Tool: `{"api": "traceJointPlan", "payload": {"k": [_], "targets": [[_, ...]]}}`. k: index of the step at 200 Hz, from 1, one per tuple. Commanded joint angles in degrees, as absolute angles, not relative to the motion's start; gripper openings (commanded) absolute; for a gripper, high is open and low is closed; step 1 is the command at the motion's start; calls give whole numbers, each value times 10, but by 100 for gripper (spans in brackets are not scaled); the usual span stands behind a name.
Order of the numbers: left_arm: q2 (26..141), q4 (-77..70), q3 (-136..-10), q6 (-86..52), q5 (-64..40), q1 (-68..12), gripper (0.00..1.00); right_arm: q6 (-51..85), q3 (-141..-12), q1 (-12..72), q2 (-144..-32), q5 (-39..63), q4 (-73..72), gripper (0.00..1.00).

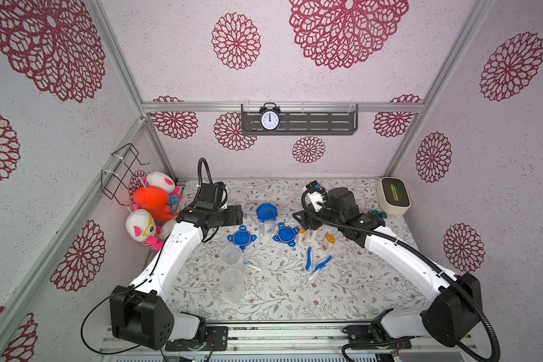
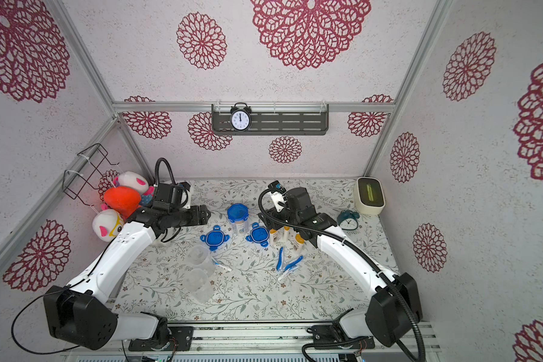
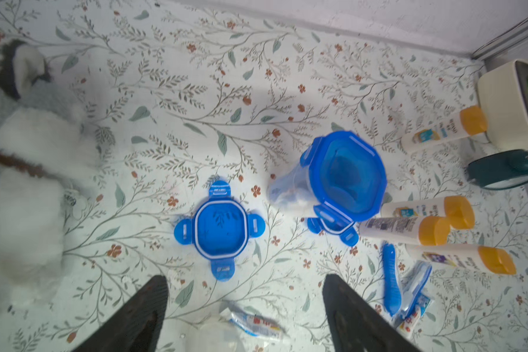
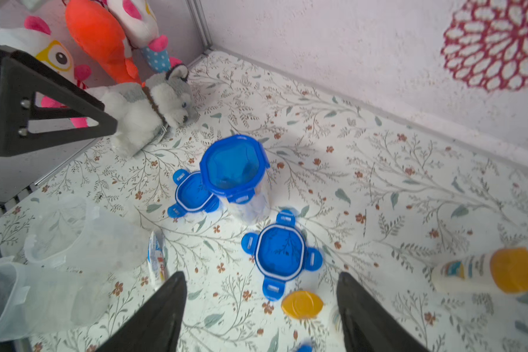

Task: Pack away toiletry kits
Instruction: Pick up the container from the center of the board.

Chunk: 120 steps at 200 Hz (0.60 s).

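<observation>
Floral table (image 1: 295, 291) with cups (image 1: 232, 283), lids (image 1: 241, 237), bottles (image 1: 328, 241)

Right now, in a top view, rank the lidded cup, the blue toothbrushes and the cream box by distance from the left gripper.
1. The lidded cup, just beside the left gripper, mid-table.
2. The blue toothbrushes, toward the front right.
3. The cream box, back right corner.

Overhead feed: the lidded cup (image 1: 266, 219) stands upright in the middle of the floral table (image 1: 295, 297). My left gripper (image 1: 239, 215) hovers on one side of it and my right gripper (image 1: 297, 218) on the other, neither touching it. Two loose blue lids (image 1: 242, 237) lie flat, flanking the cup's base. Nearer me, two open clear cups (image 1: 231, 255) sit close together. Orange-capped bottles (image 1: 328, 242) cluster beside the right gripper, with blue toothbrushes (image 1: 309, 258) just in front of them.
</observation>
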<state>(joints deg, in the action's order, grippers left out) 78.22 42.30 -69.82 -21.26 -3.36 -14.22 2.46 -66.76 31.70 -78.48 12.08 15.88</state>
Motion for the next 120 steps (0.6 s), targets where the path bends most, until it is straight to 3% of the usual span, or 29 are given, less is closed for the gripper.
{"api": "traceJointPlan", "payload": {"k": [1, 18, 53, 79, 120], "targets": [[742, 471, -686, -205, -14, -146, 82, 22, -645, 306, -755, 131, 224, 77], [718, 517, -689, -209, 6, -144, 73, 15, -620, 299, -732, 130, 219, 79], [687, 639, -722, -206, 17, -144, 66, 32, -587, 269, -719, 167, 191, 78], [708, 720, -774, -200, 30, -141, 46, 41, -585, 254, -715, 185, 189, 78], [750, 791, -792, -185, -47, -141, 45, 44, -577, 228, -712, 213, 172, 79]]}}
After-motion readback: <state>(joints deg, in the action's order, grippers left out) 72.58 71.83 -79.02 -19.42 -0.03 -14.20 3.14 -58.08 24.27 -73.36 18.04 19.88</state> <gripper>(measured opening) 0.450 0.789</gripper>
